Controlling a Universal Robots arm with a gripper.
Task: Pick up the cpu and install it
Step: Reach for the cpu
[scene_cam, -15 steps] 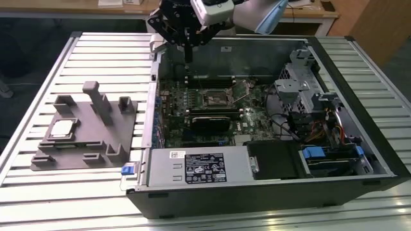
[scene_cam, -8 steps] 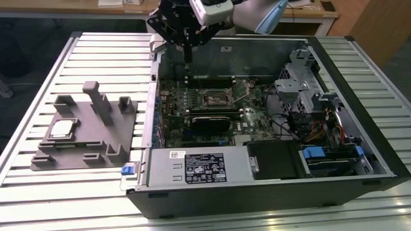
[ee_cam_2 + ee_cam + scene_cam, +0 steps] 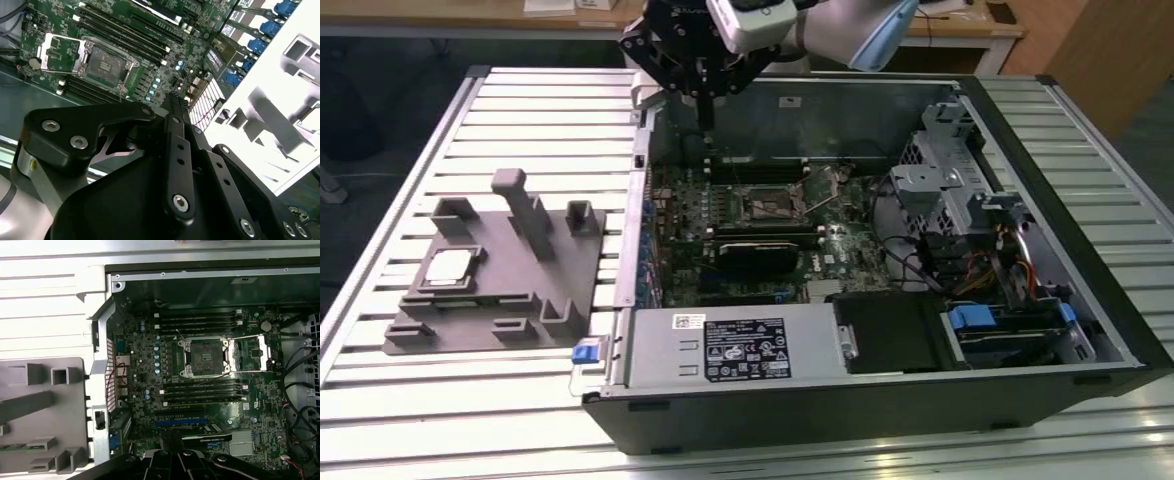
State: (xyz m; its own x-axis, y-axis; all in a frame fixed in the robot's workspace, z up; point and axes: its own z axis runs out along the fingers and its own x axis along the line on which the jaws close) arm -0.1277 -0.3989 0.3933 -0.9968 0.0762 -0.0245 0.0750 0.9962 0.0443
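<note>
Exterior view sits off the arm, up high, looking down at a slant over the whole table (image 3: 454,420). It takes in the open PC case (image 3: 881,410), the grey fixture (image 3: 494,270) at the case's 9 o'clock, and the tool (image 3: 706,115) hanging in at 12 o'clock. It's the widest shot by far.

First wrist view looks pretty much straight down into the case from a fair height, so the board looks nearly flat-on. Second wrist view rides right behind the tool, super close, peering past its black linkage at a steep slant.

All three catch the motherboard's socket (image 3: 761,208) and a chunk of the fixture.
</note>
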